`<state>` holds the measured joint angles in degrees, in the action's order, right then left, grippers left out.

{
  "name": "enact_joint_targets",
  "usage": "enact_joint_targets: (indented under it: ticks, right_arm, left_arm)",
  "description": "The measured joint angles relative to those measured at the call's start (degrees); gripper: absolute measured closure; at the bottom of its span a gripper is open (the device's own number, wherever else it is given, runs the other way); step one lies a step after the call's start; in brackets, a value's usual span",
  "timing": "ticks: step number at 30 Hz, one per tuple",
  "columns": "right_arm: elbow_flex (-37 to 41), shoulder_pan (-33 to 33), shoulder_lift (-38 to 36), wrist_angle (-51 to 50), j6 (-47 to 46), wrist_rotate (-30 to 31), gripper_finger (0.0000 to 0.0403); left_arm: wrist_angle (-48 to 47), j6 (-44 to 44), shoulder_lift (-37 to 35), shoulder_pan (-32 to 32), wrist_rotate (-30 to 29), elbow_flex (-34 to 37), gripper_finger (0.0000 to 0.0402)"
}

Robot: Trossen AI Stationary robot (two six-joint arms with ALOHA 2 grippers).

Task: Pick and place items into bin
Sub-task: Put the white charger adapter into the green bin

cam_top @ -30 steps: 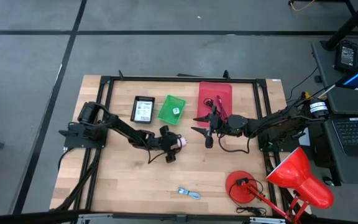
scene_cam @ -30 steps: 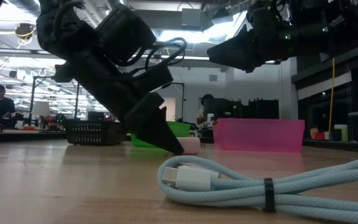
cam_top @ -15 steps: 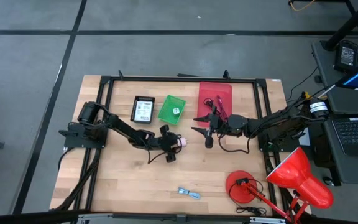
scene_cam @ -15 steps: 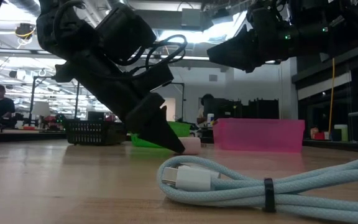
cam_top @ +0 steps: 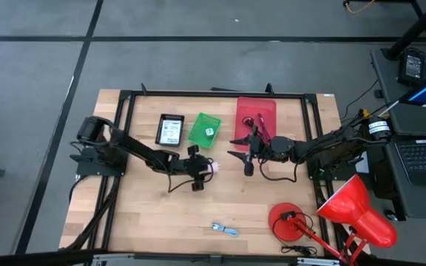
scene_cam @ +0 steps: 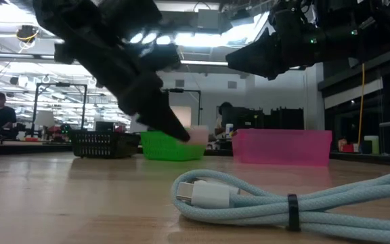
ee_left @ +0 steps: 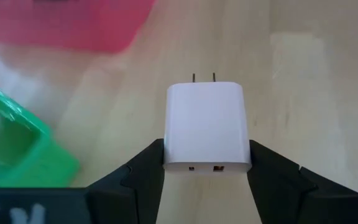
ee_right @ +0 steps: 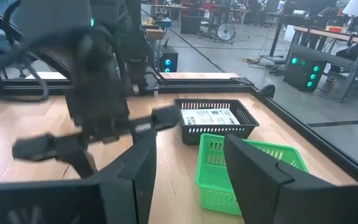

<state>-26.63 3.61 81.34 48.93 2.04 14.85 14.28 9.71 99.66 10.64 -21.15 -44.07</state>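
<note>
The left hand (cam_top: 203, 171) grips a white plug-in charger (ee_left: 207, 128) between its two fingers (ee_left: 143, 169), the two metal prongs pointing away from the wrist. In the low view the charger (scene_cam: 196, 135) hangs clear of the table (cam_top: 146, 214), level with the green basket (scene_cam: 170, 146) behind it. Seen from above, hand and charger (cam_top: 214, 168) sit just in front of the green basket (cam_top: 203, 129), on its right-hand corner.

A pale die (cam_top: 208, 132) lies inside the green basket. Just left of that basket stands a black basket (cam_top: 171, 130) holding a white printed packet (cam_top: 171, 131). To the right of the green basket is a red bin (cam_top: 256, 120) with red and black cords (cam_top: 260, 123) in it.

The right hand (cam_top: 240, 147) hovers right of the green basket, at the near edge of the red bin, fingers spread apart and holding nothing.

Well in front of the green basket, near the table's front edge, a coiled light blue cable (cam_top: 224, 229) lies on the wood; a red desk lamp (cam_top: 324, 218) stands to the right of it
</note>
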Motion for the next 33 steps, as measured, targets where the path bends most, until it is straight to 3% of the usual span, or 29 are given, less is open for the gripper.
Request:
enact_joint_targets:
  ticks: [8, 14, 23, 33]
  right_arm:
    - [0.0, -0.02, 0.0, -0.29, 0.0, 0.0, 0.0234]
    - [0.0, -0.01, 0.0, -0.22, 0.22, -0.01, 0.0234]
    - [0.0, -0.02, 0.0, 0.03, 0.22, 0.0, 0.0234]
    - [0.0, -0.02, 0.0, 0.09, 0.22, -0.01, 0.0234]
  left_arm:
    - [2.39, -2.45, -11.34, 1.25, -3.65, 7.22, 0.0214]
    - [16.63, -4.26, -18.14, 2.18, -3.61, 15.9, 0.0214]
    - [41.92, -6.59, -19.1, 1.1, -0.71, 26.99, 0.0214]
    - [52.11, -9.92, -19.1, 0.97, 1.7, 29.81, 0.0214]
